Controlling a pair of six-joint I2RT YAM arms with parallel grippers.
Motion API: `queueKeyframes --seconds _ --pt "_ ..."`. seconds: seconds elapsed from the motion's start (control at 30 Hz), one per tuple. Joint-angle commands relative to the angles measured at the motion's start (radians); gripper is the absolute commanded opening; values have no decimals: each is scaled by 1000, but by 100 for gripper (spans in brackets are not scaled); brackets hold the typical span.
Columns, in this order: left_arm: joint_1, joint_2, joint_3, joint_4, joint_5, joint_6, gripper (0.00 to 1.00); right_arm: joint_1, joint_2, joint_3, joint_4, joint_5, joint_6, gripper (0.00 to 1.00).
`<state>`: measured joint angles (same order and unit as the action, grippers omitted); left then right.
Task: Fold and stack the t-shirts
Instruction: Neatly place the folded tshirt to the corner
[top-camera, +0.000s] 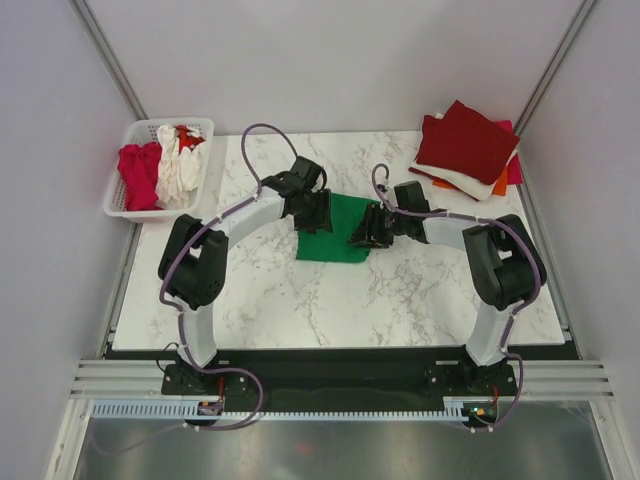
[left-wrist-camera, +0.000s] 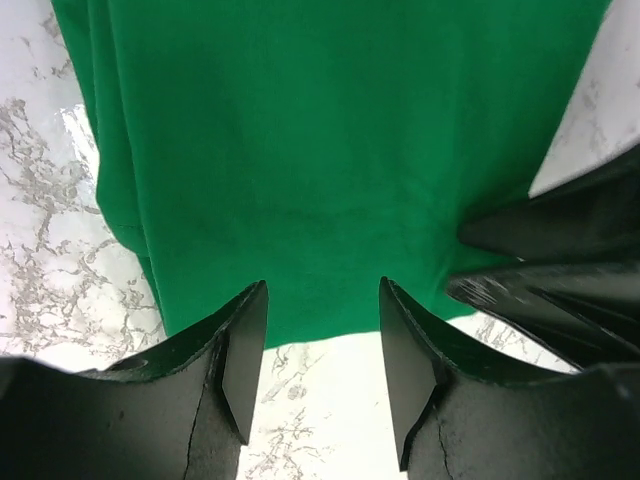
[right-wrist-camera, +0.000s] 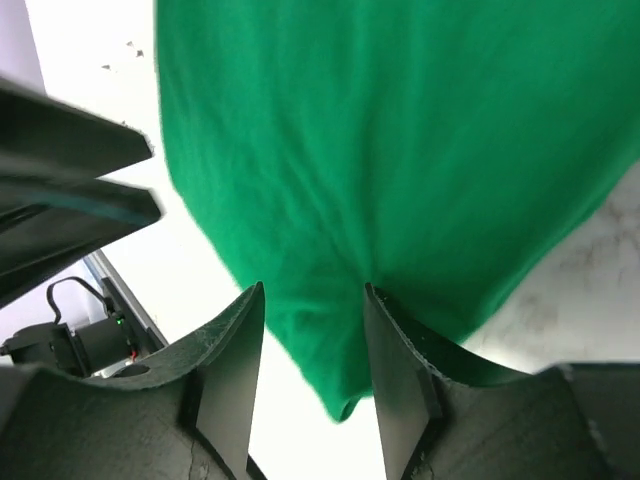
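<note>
The bright green cloth t-shirt (top-camera: 338, 240) lies as a partly folded rectangle on the marble-patterned tabletop (top-camera: 300, 310), with an arm at each side of it. The left claw (left-wrist-camera: 320, 292) sits low at the shirt's left edge. Its jaws are wide apart and clamp nothing, and the hem runs across the gap between them. The right claw (right-wrist-camera: 310, 298) is at the shirt's right edge, jaws about as far apart. Green cloth fills its gap and lies beneath the fingers, and it looks loose rather than pinched.

Beyond the shirt to the right sits the stack of folded shirts (top-camera: 468, 140), dark red on top. Beyond it to the left is the white plastic slatted basket (top-camera: 170, 122), holding unfolded shirts (top-camera: 140, 175).

If the jaws close unevenly, one may catch only the top layer and the fold would peel open on lifting. The cloth beneath the right fingers could snag and drag the shirt askew. The claws are also close together across the shirt, so a crossing move could knock them together.
</note>
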<state>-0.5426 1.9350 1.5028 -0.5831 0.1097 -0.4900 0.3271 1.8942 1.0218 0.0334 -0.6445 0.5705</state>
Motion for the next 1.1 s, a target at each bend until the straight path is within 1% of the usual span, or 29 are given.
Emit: queueKeyframes --seconds 0.0,0.07,0.17,0.3,0.33,0.43,0.47,0.6,0.67,0.7,0.8,0.9,0.93,0.97,1.03,1.07 --pt "12 27 -22 34 -35 -22 56 3 -131 43 -104 82 -54 52" --pt "12 50 -27 34 -35 -22 56 3 -190 53 -115 65 -44 52" --pt "12 81 -30 34 -35 -22 56 1 -225 46 -124 34 -32 48" --pt "12 85 -61 34 -35 -22 56 3 -219 -43 -64 -27 -3 37" --pt "12 85 -65 34 -35 -22 56 1 -204 -61 -53 -32 -1 33" --pt "12 81 -72 34 -35 -22 56 3 -173 -143 -5 -24 3 27" --pt "12 76 -78 34 -35 -22 56 1 -150 -185 22 -17 3 27" --pt "12 29 -101 34 -35 -22 56 0 -63 -238 45 49 -17 24" --pt "10 -5 -118 34 -35 -22 56 -2 -8 -250 68 42 -9 23" --pt "7 -46 -122 34 -35 -22 56 -2 8 -253 72 39 -3 21" --pt "-40 -123 -125 34 -35 -22 56 0 29 -275 111 16 17 21" --pt "-46 -127 -139 34 -35 -22 56 -2 17 -278 102 5 11 21" --pt "-45 -101 -148 49 -252 40 55 0 -6 -278 85 -3 5 24" --pt "-45 -78 -153 49 -252 44 55 0 -24 -278 74 -4 0 27" --pt "-42 -15 -171 49 -248 39 54 0 -108 -276 22 0 -18 38" --pt "-42 4 -177 54 -248 36 54 0 -145 -273 -2 25 -27 52"
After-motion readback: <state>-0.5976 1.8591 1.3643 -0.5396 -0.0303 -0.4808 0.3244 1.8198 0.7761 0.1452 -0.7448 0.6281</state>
